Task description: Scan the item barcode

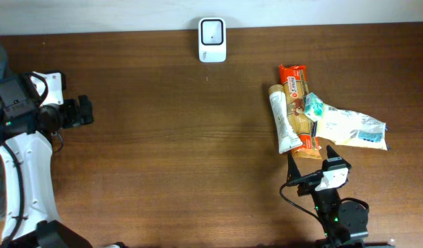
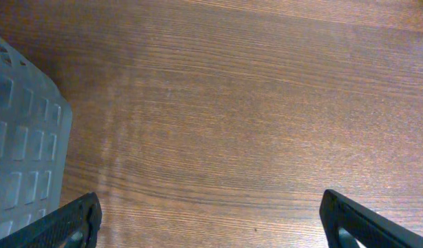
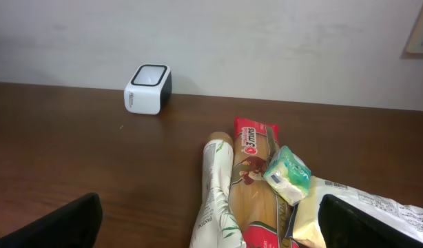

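**A:** Surface and room?

**B:** One dark brown wood-grain table point(image 1: 163, 138). Off-white wall point(image 3: 266, 41) behind its far edge. The corner of a framed sheet point(image 3: 421, 27) on the wall, cut off by the picture edge.

**A:** Task goods, with location?

**B:** One white scanner point(image 1: 212, 39), dark window, at the far edge near the middle. Four items heaped on the right side, well apart from it:
- A red pasta packet point(image 1: 297, 103), strands visible inside.
- A cream tube point(image 1: 284, 120) alongside it, touching.
- A small green-and-white packet point(image 1: 313, 105) resting on top.
- A white-and-yellow bag point(image 1: 353, 129), contents not discernible.

**A:** Anything unclear?

**B:** A grey gridded panel point(image 2: 18, 138) at the left of the left wrist view, cut off and not identifiable. No barcode can be made out.

**A:** Grippers?

**B:** The left gripper point(image 1: 89, 111) is at the table's left side, fingers spread wide and holding nothing. The right gripper point(image 1: 313, 158) is just near side of the heap, fingers equally wide, also holding nothing and touching no item.
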Robot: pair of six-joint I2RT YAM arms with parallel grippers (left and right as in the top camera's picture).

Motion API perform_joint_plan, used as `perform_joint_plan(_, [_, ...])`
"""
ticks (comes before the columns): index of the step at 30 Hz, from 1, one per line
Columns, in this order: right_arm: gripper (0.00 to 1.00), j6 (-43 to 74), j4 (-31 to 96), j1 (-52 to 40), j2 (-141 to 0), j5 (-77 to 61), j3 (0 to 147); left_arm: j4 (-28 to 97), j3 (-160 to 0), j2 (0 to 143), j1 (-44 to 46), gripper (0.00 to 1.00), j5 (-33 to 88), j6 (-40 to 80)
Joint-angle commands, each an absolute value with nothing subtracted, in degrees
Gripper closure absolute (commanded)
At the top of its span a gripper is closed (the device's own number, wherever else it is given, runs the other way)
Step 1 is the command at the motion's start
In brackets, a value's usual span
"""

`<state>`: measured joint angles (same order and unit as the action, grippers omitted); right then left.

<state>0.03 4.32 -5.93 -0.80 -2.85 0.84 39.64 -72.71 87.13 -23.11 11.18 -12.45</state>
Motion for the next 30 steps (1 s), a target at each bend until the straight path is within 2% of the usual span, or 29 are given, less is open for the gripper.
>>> perform_joint_plan(1, [0.01,0.49,4.32,-5.58,-0.19,-2.74,0.32,39.53,-73.23,87.15,-23.42,0.01,11.77,-12.95])
perform_joint_plan(17, [0.01,0.49,4.32,-5.58,-0.19,-2.74,0.32,39.55,-73.19,85.86,-22.96,0.01,11.16,-12.97])
perform_joint_plan(22, [0.01,0.49,4.32,-5.58,-0.19,-2.74,0.32,39.48,-69.91,75.2,-13.02,0.01,10.2,-13.08])
perform_joint_plan(24, [0.01,0.49,4.32,-5.58,-0.19,-2.74,0.32,36.21,-64.64,67.53,-7.84,0.01,4.14,-13.8])
perform_joint_plan(30, [0.01,0.49,4.32,-5.58,-0.19,-2.74,0.32,14.2,-37.47,42.74,-3.03,0.01,6.81,-13.61])
